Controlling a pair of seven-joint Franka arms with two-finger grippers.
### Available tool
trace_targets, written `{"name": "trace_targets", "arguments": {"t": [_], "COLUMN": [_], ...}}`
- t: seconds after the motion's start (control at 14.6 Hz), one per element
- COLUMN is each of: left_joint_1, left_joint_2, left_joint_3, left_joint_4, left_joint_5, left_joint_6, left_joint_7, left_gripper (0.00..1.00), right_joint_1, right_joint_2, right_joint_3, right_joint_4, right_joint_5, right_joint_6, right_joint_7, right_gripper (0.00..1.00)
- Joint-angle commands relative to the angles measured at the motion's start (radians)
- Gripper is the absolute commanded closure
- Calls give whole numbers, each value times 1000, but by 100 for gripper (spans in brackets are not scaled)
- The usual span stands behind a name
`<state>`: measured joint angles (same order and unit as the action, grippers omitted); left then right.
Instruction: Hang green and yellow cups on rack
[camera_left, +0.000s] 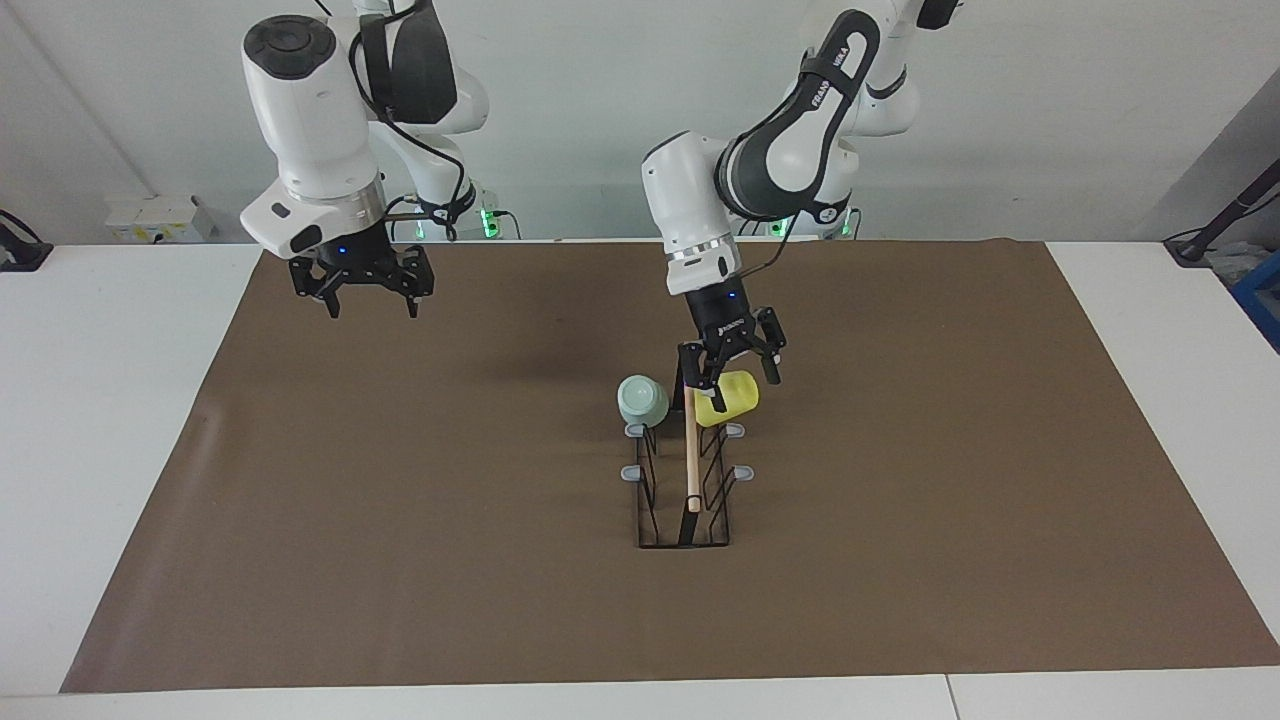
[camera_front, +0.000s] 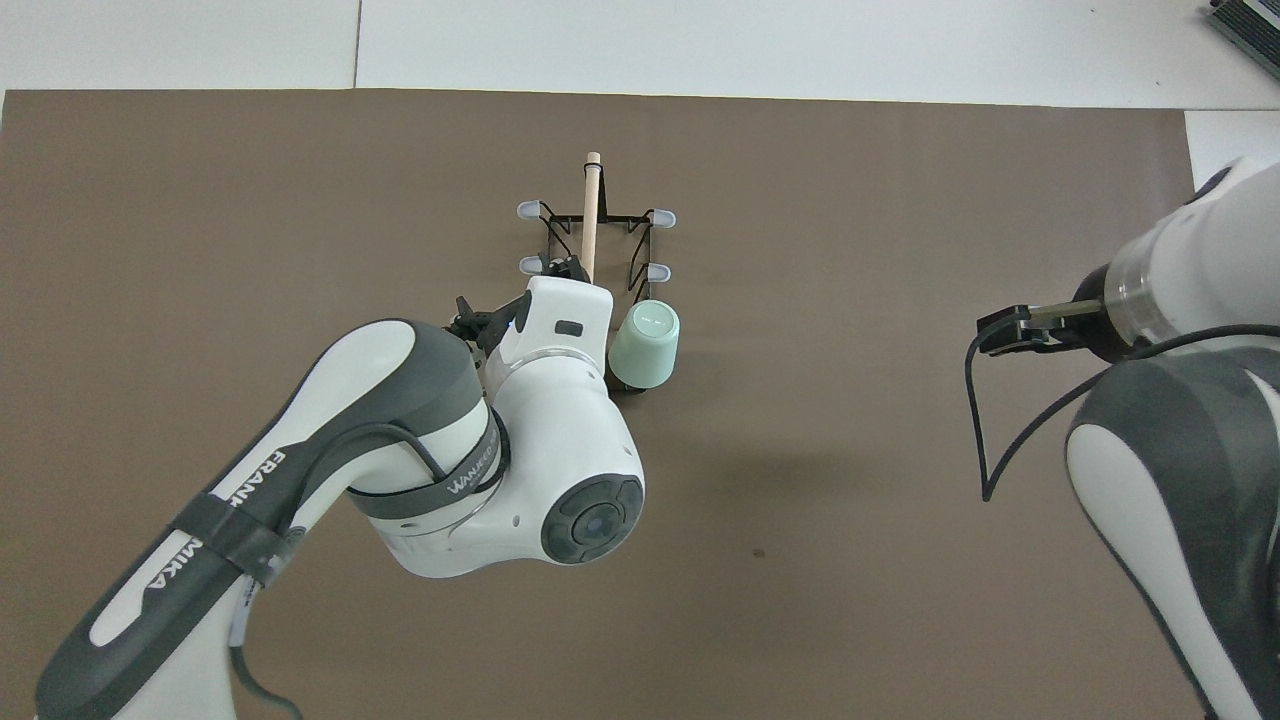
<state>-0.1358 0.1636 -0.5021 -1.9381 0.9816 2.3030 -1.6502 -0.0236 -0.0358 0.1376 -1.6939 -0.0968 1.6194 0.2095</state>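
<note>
Both cups hung on rack | my left gripper gaped empty over yellow cup | right gripper spread, moving.

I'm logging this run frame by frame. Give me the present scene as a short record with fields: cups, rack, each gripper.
green cup: hung on the rack's prong nearest the robots, right arm's side
yellow cup: hung on the matching prong, left arm's side
rack: on the brown mat, four prongs bare
left gripper: open, just over the yellow cup, not gripping it
right gripper: open, empty, raised over the mat's edge, moving
</note>
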Motion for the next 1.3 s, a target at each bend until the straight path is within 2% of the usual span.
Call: {"name": "trace_targets", "arguments": {"t": [0.0, 0.2, 0.55, 0.68, 0.82, 0.96, 1.23], "left_joint_1": [-2, -2, -24, -24, -24, -24, -15], "left_joint_2": [-42, -81, -179, -205, -229, -236, -222], "left_joint_3": [42, 89, 223, 275, 335, 402, 500], "left_joint_4": [-10, -10, -18, -15, -9, 43, 169], "left_joint_5": [-128, -309, -725, -846, -931, -1004, -1008], "left_joint_6": [44, 52, 35, -40, -137, -265, -497], "left_joint_7": [188, 457, 1006, 1206, 1430, 1625, 1834], "left_gripper": [0, 0, 0, 0, 0, 0, 0], "right_joint_1": [-39, -62, -107, -111, -75, -53, 19], "right_joint_2": [1, -12, -9, 1, 1, 1, 13], "right_joint_3": [0, -1, 2, -12, -62, -114, -213], "right_joint_4": [57, 28, 39, 51, 56, 56, 82], "right_joint_5": [31, 80, 85, 85, 85, 85, 83], "right_joint_6": [-81, -70, -84, -93, -110, -110, -121], "right_joint_7": [21, 11, -70, -79, -78, -109, -147], "right_gripper": [0, 0, 0, 0, 0, 0, 0]}}
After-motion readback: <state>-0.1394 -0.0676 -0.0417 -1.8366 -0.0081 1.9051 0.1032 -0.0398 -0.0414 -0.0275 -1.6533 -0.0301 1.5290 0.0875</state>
